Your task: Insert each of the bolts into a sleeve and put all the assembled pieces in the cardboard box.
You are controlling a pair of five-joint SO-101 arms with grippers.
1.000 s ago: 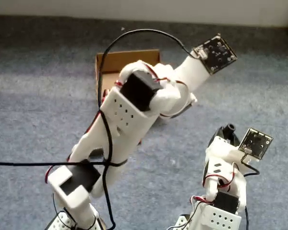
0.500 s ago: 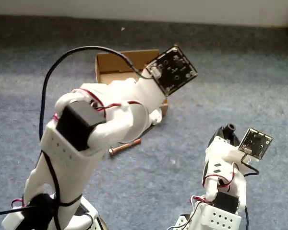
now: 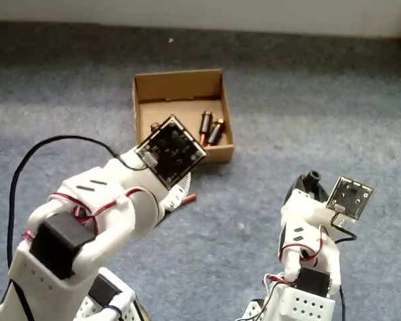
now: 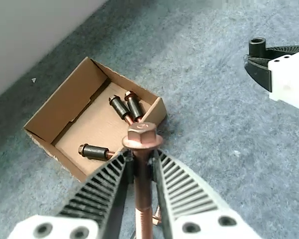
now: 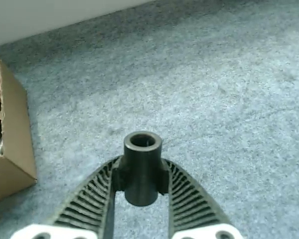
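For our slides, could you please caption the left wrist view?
Left gripper shut on a copper bolt; beyond, cardboard box with three assembled pieces, right gripper holding a sleeve.

The cardboard box sits toward the carpet's far edge with three assembled pieces inside, while the left gripper holds a bolt just before it and the right gripper holds a sleeve nearer, off right.

White arms, black ribbed hands
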